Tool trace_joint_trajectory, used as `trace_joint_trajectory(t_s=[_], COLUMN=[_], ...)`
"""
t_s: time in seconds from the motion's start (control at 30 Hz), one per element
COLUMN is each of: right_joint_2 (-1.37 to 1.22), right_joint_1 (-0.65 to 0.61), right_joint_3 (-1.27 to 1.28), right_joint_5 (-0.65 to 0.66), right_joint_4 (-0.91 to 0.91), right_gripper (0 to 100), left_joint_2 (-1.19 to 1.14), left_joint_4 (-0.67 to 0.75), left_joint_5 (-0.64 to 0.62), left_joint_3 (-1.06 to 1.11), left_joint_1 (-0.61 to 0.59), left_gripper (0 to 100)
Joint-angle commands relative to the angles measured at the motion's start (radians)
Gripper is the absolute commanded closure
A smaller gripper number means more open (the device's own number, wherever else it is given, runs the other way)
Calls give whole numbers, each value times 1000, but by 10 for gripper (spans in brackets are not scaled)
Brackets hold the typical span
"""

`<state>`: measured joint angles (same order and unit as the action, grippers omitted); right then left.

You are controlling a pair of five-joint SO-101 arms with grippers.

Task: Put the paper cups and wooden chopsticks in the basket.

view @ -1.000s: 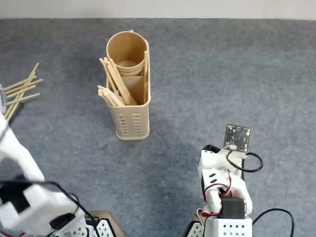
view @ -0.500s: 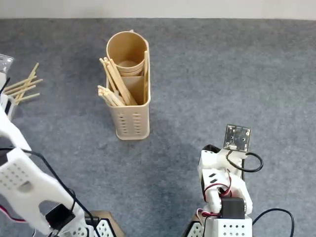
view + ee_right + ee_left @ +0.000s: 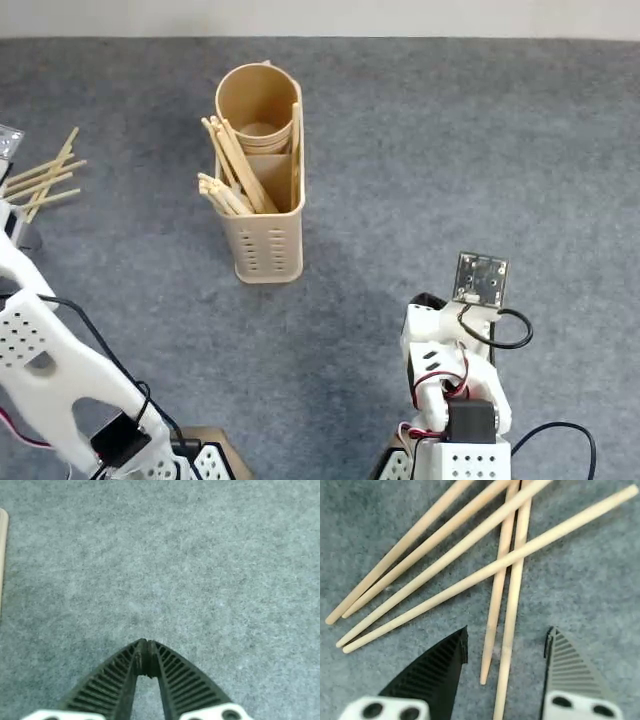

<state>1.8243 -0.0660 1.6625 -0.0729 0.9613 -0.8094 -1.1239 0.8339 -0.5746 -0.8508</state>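
Left gripper point(image 3: 507, 632) out at nine o'clock above loose wooden chopsticks point(image 3: 470, 555) — jaws wide apart, two stick ends between, nothing gripped. Right gripper point(image 3: 145, 645) low at five o'clock — jaws closed, empty.

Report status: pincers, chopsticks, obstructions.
Left pincer open over loose chopsticks, two between its fingers. Right pincer shut, empty. Basket holds cups and other sticks. No obstruction seen.

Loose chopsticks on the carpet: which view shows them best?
Left wrist view: loose chopsticks close up, six sticks, at the open left end effector. High view has them small at its left edge. Right wrist view faces grey carpet.
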Motion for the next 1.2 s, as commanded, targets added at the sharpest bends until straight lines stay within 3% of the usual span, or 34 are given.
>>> trace_joint_trajectory(t_s=[0.0,0.23,0.5,0.67,0.77,1.17], right_joint_2=[1,1,1,1,1,1], right_joint_1=[10,10,10,10,10,10], right_joint_3=[160,160,160,160,160,160], right_joint_5=[9,9,9,9,9,9], right_joint_4=[-2,-2,-2,-2,-2,-2], right_gripper=[994,994,994,994,994,994], left_joint_2=[-28,-96,-70,-7,5,-140], left_joint_4=[-5,-87,-138,-115,-84,2], left_joint_5=[8,78,84,-58,-63,-61], left_joint_3=[-13,-16,-18,-24,-33,-33], left_joint_1=[-1,19,38,19,15,22], left_gripper=[790,977,968,829,764,790])
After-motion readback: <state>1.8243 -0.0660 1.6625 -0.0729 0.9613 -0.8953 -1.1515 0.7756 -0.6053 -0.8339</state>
